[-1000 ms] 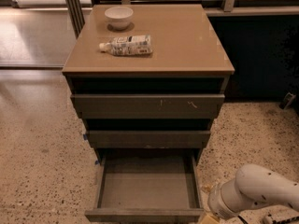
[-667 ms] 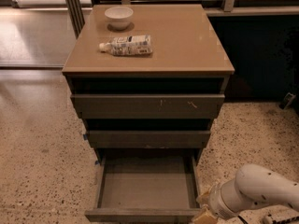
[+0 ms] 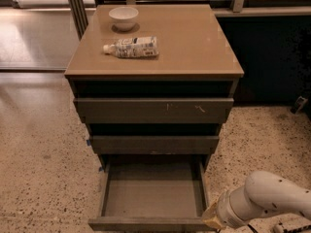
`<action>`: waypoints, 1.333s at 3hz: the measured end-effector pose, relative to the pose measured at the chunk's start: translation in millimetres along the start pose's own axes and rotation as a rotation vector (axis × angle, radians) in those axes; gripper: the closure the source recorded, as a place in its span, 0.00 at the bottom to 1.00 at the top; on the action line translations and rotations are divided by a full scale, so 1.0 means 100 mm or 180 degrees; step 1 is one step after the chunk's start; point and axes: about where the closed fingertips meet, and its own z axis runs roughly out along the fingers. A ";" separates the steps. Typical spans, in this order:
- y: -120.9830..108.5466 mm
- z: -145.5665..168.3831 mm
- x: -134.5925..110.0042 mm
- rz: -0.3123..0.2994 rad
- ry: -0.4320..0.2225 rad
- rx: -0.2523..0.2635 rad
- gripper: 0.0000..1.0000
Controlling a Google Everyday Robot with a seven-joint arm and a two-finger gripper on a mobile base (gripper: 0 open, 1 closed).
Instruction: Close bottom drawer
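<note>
The bottom drawer [image 3: 151,196] stands pulled far out at the foot of the cabinet, its shallow grey-brown box empty. Its plain front [image 3: 146,224] runs along the bottom edge of the view. My white arm [image 3: 265,200] comes in from the lower right. The gripper [image 3: 213,219] is at the drawer front's right corner, just above the bottom edge of the view.
Above are the mid-width drawer front [image 3: 154,143] and the widest, scratched front [image 3: 153,109]. On the tan cabinet top [image 3: 194,42] sit a white bowl [image 3: 123,17] and a lying bottle [image 3: 132,47]. Speckled floor [image 3: 43,169] surrounds the cabinet; a dark wall stands at the right.
My arm has barely moved at the drawer front's right corner. The drawer looks as far out as before.
</note>
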 end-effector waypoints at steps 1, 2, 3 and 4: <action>-0.01 0.10 0.01 -0.0009 -0.0019 -0.0020 1.00; -0.07 0.27 0.03 -0.0068 -0.0023 -0.0068 1.00; -0.16 0.44 0.05 -0.0128 -0.0054 -0.0037 1.00; -0.21 0.69 0.16 -0.0150 -0.0153 0.0058 1.00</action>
